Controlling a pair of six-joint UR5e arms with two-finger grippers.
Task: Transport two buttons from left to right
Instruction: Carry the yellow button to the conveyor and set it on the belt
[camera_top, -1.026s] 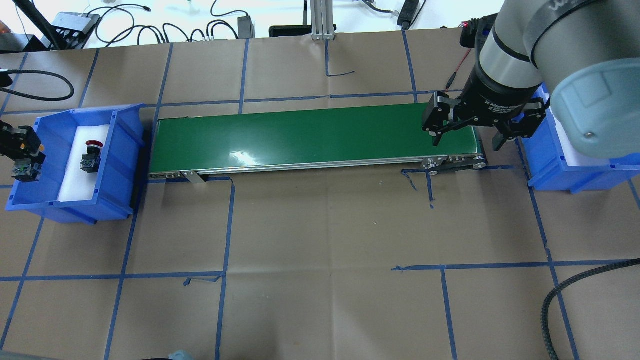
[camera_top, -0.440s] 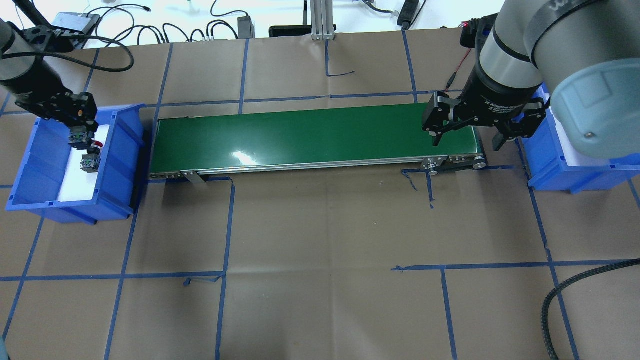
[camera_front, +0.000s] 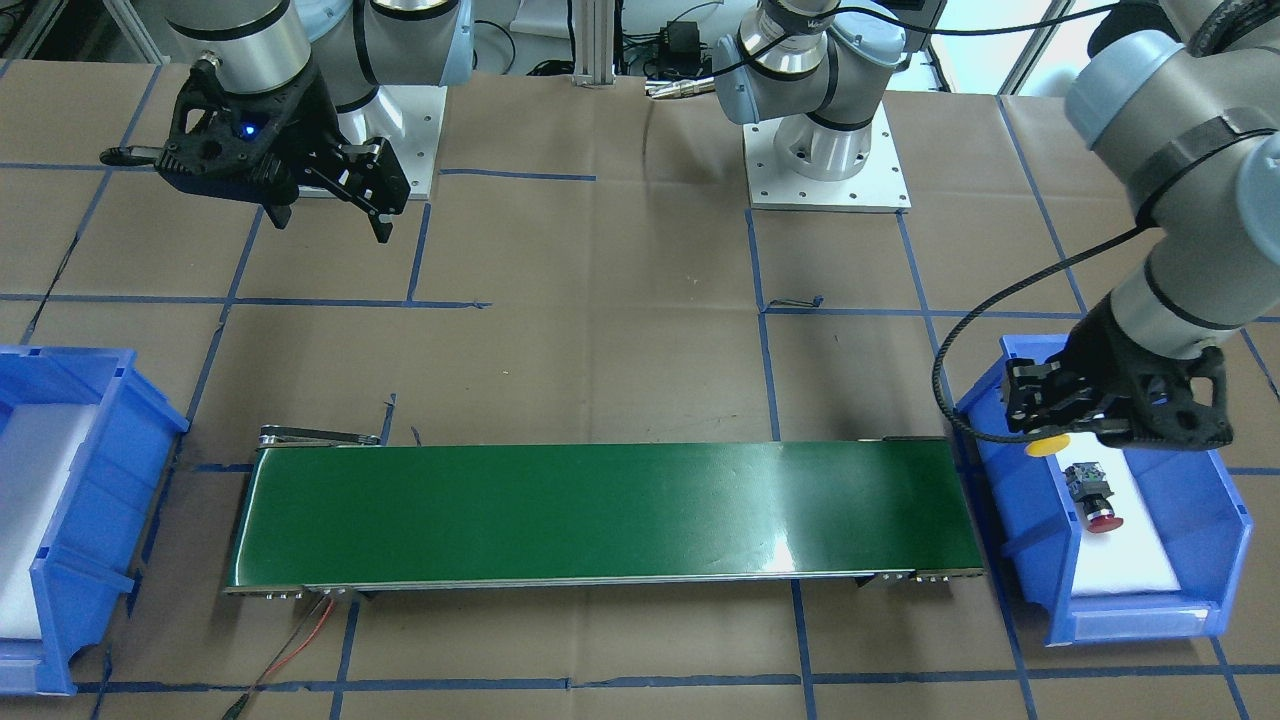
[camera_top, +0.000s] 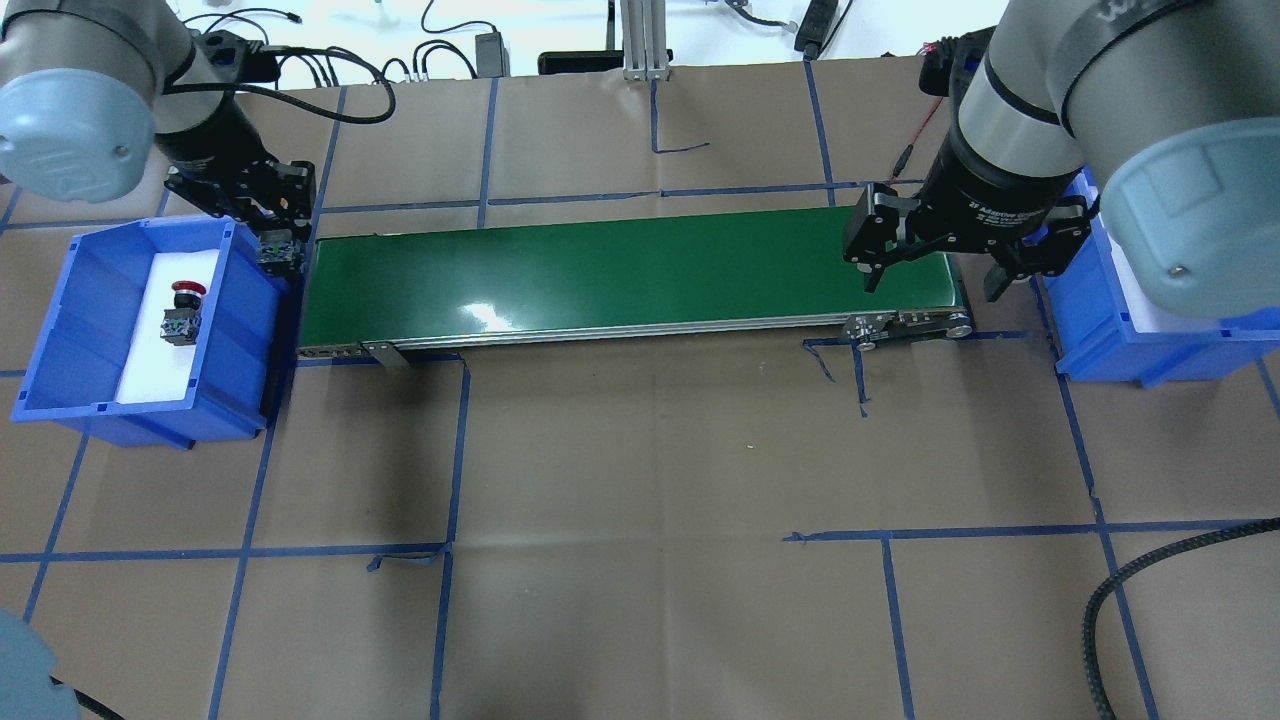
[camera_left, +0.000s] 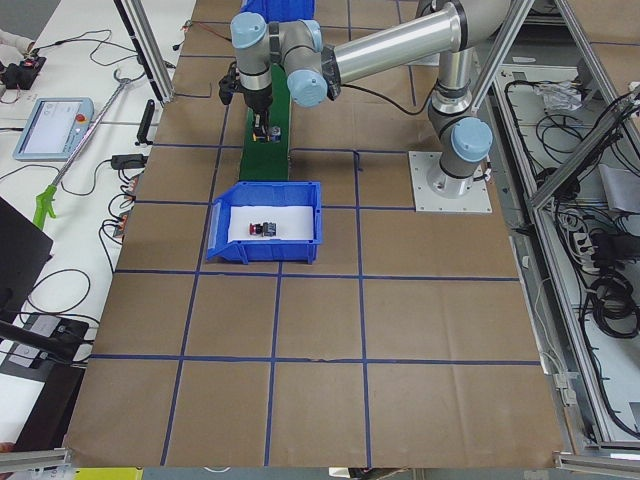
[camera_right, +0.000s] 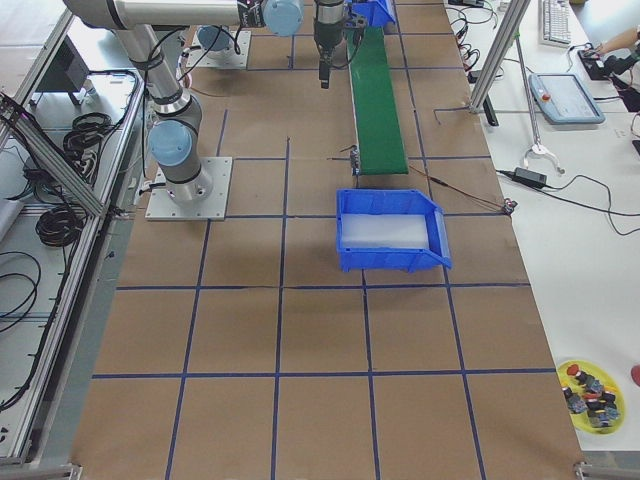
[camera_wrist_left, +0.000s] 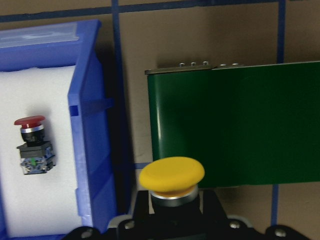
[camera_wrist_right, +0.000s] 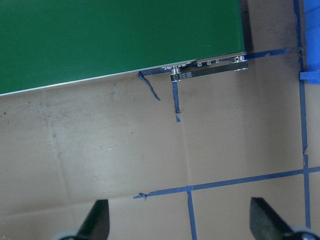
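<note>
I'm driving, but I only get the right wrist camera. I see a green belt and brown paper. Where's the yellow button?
Observer: The left tool grips the yellow button. It is up over the gap between the blue bin and the left end of the green belt.
Operator: And the red one?
Observer: The red button lies on its side on the white pad inside that bin.
Operator: Is anything riding on the belt?
Observer: No, the overhead view shows its whole top bare.
</note>
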